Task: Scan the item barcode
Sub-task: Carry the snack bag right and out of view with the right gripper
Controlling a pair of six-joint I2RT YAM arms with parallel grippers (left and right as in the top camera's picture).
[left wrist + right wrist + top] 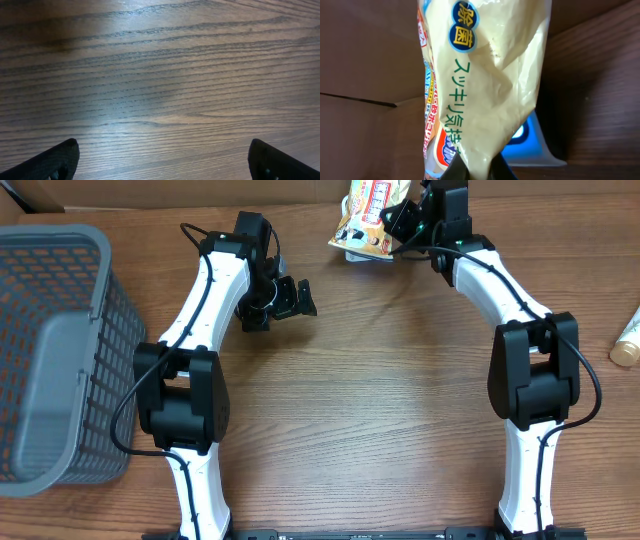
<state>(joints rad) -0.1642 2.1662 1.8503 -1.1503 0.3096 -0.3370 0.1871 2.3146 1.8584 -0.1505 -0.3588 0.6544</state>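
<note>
Wooden table [350, 410]: brown grain, with both arms reaching over it from the near edge.
Packet [366, 222]: cream and orange, at the far edge of the table, a little right of centre.
Packet up close [485, 85]: the right wrist view shows a crinkled cream side with green printed characters and blue round badges.
Right gripper [402, 220]: closed tight on the packet, pinching it at one end. In the right wrist view the dark fingertips [496, 169] meet on the narrow end of the wrapper.
Object: a pale casing with blue colouring, just behind the packet. I cannot tell whether the two touch.
Left gripper [165, 156]: spread wide with nothing between its jaws, facing bare wood.
Left arm [215, 290]: angled toward the table's middle, well apart from the packet.
Basket [100, 290]: grey plastic mesh, at the left edge of the table beside the left arm.
Bottle [629, 340]: pale, lying at the right edge, only partly in view.
</note>
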